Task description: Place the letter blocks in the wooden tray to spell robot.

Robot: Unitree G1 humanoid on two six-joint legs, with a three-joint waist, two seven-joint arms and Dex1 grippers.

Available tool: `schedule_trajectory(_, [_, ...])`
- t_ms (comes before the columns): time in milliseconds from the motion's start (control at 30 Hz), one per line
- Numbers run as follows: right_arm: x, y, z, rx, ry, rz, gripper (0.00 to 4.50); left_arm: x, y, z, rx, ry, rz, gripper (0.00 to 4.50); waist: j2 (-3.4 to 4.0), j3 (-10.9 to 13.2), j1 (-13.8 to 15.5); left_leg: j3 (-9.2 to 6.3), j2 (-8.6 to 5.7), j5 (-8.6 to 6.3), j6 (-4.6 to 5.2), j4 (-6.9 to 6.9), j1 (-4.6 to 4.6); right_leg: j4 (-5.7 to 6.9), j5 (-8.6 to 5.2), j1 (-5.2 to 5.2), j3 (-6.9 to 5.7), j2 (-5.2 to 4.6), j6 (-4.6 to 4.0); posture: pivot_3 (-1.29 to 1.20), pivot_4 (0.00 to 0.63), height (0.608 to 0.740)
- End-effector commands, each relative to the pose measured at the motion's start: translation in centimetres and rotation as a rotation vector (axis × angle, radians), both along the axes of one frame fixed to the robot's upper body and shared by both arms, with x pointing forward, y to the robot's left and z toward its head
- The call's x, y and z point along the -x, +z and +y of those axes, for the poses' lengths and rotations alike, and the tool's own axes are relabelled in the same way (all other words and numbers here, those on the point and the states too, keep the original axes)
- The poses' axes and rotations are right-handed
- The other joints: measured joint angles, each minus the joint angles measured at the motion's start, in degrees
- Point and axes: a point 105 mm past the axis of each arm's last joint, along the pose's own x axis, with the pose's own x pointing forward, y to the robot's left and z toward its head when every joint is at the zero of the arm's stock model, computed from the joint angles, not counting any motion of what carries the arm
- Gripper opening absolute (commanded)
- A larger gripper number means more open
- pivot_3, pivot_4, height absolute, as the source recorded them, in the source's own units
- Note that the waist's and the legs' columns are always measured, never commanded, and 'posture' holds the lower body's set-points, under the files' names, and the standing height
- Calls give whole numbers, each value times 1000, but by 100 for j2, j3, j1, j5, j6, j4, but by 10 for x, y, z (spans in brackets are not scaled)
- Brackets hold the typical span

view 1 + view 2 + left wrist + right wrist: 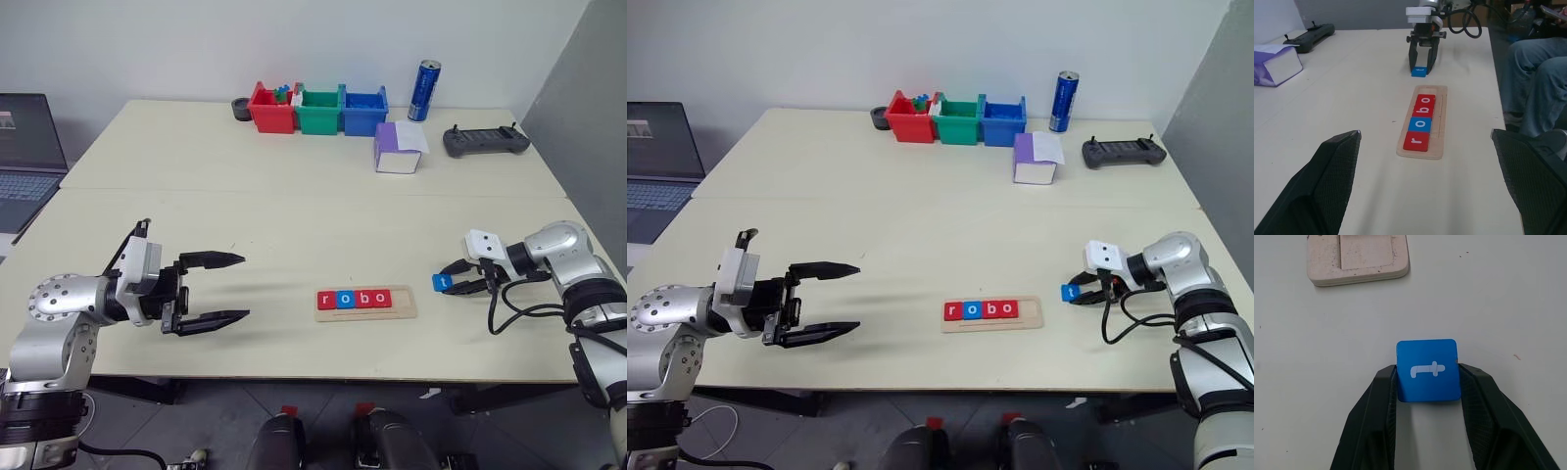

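The wooden tray [404, 305] lies near the table's front edge, with its right end bare. Four letter blocks sit in it, reading r [326, 300], o [344, 300], b [361, 299], o [380, 298] from left to right. To the tray's right a blue t block [1427, 370] lies flat on the table. My right gripper [453, 280] is shut on it, a black finger pressing each side. My left gripper [238, 287] hovers open over the table left of the tray, pointing toward it, with nothing between its fingers [1337, 171].
Red [271, 108], green [318, 110] and blue [364, 111] bins line the far edge, with a blue can [424, 90] beside them. A purple-and-white box [398, 149] and a black controller [485, 141] lie at the far right. A laptop [24, 157] sits at the left. A person's legs [1533, 83] are beside the table.
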Motion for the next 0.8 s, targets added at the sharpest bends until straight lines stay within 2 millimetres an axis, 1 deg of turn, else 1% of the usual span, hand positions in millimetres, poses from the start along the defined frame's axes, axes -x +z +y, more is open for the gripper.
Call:
schedule_trajectory(33, [1, 42, 18, -90, 80, -53, 1453, 1, 10, 1, -2, 1, -43, 4500, 4, 3, -5, 0, 0, 0, 0, 0, 0, 1, 0, -1, 0, 0, 0, 0, 150, 740])
schedule_trajectory(100, [15, 49, 33, -113, 139, -46, 1453, 1, 9, 1, -5, -2, -40, 4500, 7, 3, 0, 0, 3, 0, -1, -1, -2, 3, 0, -5, 1, 0, 0, 0, 150, 740])
schedule_trajectory(200, [34, 51, 59, -124, 189, -39, 1453, 1, 5, 0, -12, -15, -28, 4500, 7, 3, 15, -8, 5, 0, -1, -4, -4, 3, -1, -5, -9, 2, 0, 0, 150, 740])
schedule_trajectory(267, [40, 51, 71, -132, 188, -36, 1453, 1, 5, -2, -10, -21, -26, 4500, 7, 3, 14, -7, 5, -7, 10, -3, -5, 2, -1, -6, -9, 1, 0, 0, 150, 740])
schedule_trajectory(333, [39, 51, 78, -138, 170, -45, 1453, 1, 5, -3, -8, -26, -28, 4500, 8, 3, 14, -7, 4, -13, 20, -2, -6, 1, -1, -6, -9, 0, 0, 0, 150, 740])
schedule_trajectory(500, [37, 42, 82, -97, 150, -42, 1453, 0, 4, -3, -13, -30, -28, 4500, 8, 3, 23, -7, 3, -12, 21, 0, -5, 0, -1, -5, -9, 0, 0, 0, 150, 740])
schedule_trajectory(600, [37, 37, 83, -106, 143, -8, 1453, 1, 3, -4, -12, -29, -30, 4500, 7, 3, 18, -6, 3, -12, 20, -2, -6, 0, -1, -7, -9, 0, 0, 0, 150, 740])
schedule_trajectory(733, [35, 23, 77, -53, 132, 13, 1453, 1, 3, -4, -7, -21, -34, 4500, 8, 3, 19, -6, 2, -12, 20, -2, -7, 0, -1, -7, -9, 0, 0, 0, 150, 740])
schedule_trajectory(800, [34, 20, 77, -38, 135, 16, 1453, 1, 3, -4, -6, -18, -34, 4500, 7, 3, 17, -6, 2, -12, 21, -1, -7, 0, -1, -6, -8, 0, 0, 0, 150, 740])
